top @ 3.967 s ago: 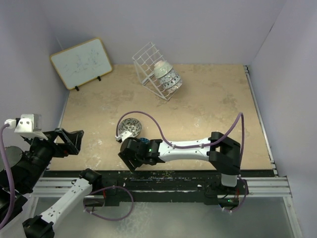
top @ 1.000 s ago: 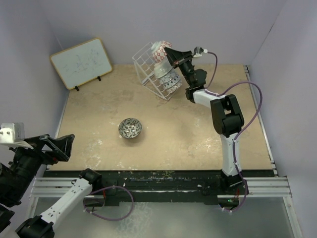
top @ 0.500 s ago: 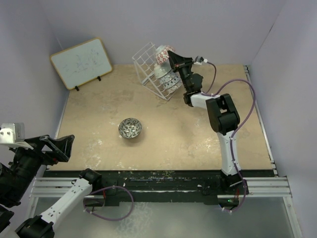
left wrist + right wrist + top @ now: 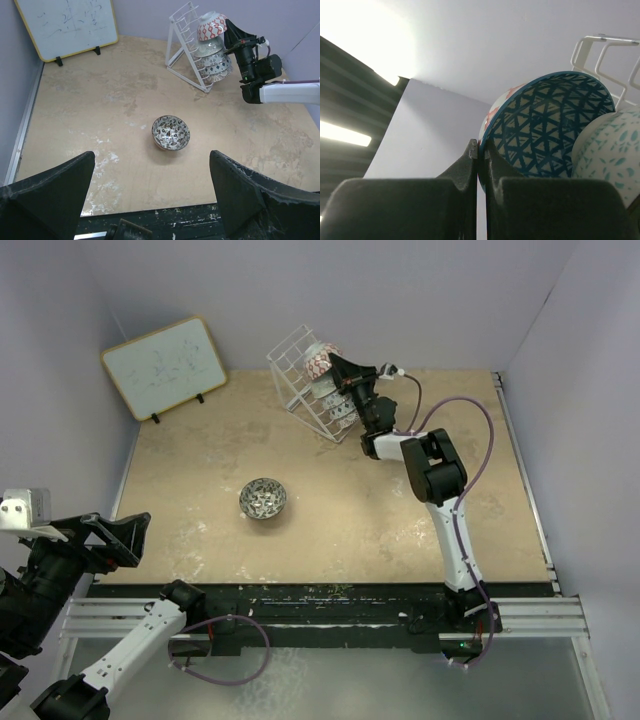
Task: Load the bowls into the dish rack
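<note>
Overhead: right hand (image 4: 336, 366) pinches red bowl (image 4: 317, 362) rim at rack (image 4: 290, 375) top, far side. Left wrist: left hand (image 4: 152, 170) wide open, empty; grey bowl (image 4: 171, 132) on tabletop (image 4: 90, 110). Right wrist: fingers (image 4: 465, 170) clamped on rim; early release likely risks bowl toppling off rack.

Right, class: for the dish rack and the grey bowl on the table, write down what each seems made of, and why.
Dish rack: thin white rods in a grid, probably coated metal wire. Grey bowl: smooth, printed pattern inside, slight sheen, looks like glazed ceramic; melamine cannot be ruled out.
</note>
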Available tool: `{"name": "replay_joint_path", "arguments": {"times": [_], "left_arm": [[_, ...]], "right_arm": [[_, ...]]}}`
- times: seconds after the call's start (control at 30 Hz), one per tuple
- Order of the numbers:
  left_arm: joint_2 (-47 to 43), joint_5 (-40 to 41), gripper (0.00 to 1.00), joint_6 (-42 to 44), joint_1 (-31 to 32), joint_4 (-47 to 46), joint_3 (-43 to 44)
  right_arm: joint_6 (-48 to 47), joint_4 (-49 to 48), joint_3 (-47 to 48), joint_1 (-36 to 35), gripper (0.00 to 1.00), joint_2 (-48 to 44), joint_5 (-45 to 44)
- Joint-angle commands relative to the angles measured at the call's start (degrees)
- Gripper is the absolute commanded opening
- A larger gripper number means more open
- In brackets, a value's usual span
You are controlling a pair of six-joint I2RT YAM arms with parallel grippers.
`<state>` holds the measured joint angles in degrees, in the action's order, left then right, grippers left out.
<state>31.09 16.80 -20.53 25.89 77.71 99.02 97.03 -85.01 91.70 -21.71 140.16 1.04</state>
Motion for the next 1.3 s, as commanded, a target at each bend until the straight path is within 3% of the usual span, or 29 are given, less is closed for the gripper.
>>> {"name": "replay_joint_path", "arguments": {"times": [0.0, 0.33, 0.63, 0.9, 1.13, 1.27], "left_arm": [[0.6, 0.7, 0.99, -0.3, -0.2, -0.5, 0.4], [0.0, 0.9, 0.99, -0.5, -0.2, 0.0, 0.6], [-0.2, 0.8, 0.99, -0.6, -0.2, 0.3, 0.9], [-0.2, 0.8, 0.99, -0.6, -0.2, 0.7, 1.6], [-0.1, 0.6, 0.99, -0.7, -0.2, 0.6, 1.9], [0.0, 0.7, 0.99, -0.5, -0.2, 0.6, 2.0]], "right_arm": [[1.2, -6.3, 3.8, -0.1, 0.00, -0.8, -0.4], [1.3, -2.6, 9.9, -0.1, 0.00, 3.7, 0.9], [0.1, 1.5, 8.6, -0.1, 0.00, 2.3, -0.1], [-3.8, 8.8, 5.1, -0.1, 0.07, -2.4, -2.5], [-6.0, 16.4, 7.6, -0.3, 0.14, -2.9, -3.0], [-6.1, 18.6, 7.9, -0.6, 0.24, -3.1, -3.6]]}}
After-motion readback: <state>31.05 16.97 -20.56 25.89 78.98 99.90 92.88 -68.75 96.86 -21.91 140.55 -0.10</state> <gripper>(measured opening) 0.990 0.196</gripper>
